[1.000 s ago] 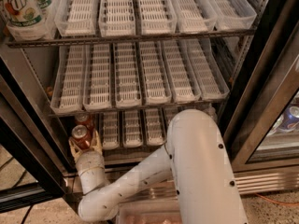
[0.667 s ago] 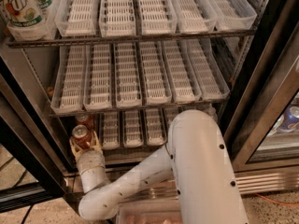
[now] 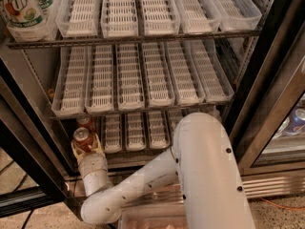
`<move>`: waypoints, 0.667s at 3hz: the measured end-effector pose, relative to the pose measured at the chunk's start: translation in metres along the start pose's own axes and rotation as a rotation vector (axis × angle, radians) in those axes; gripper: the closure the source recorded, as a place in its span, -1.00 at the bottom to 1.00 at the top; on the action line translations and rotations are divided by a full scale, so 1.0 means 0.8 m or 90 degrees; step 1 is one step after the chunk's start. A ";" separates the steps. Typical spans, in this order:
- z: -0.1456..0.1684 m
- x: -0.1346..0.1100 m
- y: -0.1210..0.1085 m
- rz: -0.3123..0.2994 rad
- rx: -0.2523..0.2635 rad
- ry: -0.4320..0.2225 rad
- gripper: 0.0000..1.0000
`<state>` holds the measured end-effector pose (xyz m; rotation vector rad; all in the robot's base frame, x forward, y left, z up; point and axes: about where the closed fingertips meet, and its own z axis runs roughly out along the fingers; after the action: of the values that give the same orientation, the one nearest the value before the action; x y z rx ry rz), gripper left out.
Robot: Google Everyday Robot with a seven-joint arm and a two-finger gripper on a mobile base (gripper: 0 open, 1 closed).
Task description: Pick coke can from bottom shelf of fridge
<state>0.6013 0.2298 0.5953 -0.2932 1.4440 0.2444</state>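
The coke can (image 3: pixel 84 138), red with a silver top, stands at the left end of the bottom shelf (image 3: pixel 136 131) of the fridge (image 3: pixel 267 80). My gripper (image 3: pixel 86 147) reaches in from below, on the end of my white arm (image 3: pixel 200 166). Its tan fingers (image 3: pixel 76 150) hug the can on both sides and are shut on it. The lower part of the can is hidden by the gripper. A second reddish can (image 3: pixel 85 122) stands just behind it in the same lane.
Two upper tiers hold rows of white slotted trays (image 3: pixel 133 75). A large 7UP bottle (image 3: pixel 19 8) stands at the top left. The dark door frame (image 3: pixel 28 147) is close on the left. Another cooler section with cans (image 3: pixel 295 120) is on the right.
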 end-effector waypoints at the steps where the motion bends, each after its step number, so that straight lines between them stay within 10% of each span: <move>1: 0.000 0.000 0.000 0.000 0.000 0.000 1.00; 2: 0.007 -0.019 0.004 0.016 -0.011 -0.016 1.00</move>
<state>0.6037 0.2352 0.6105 -0.2843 1.4226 0.2803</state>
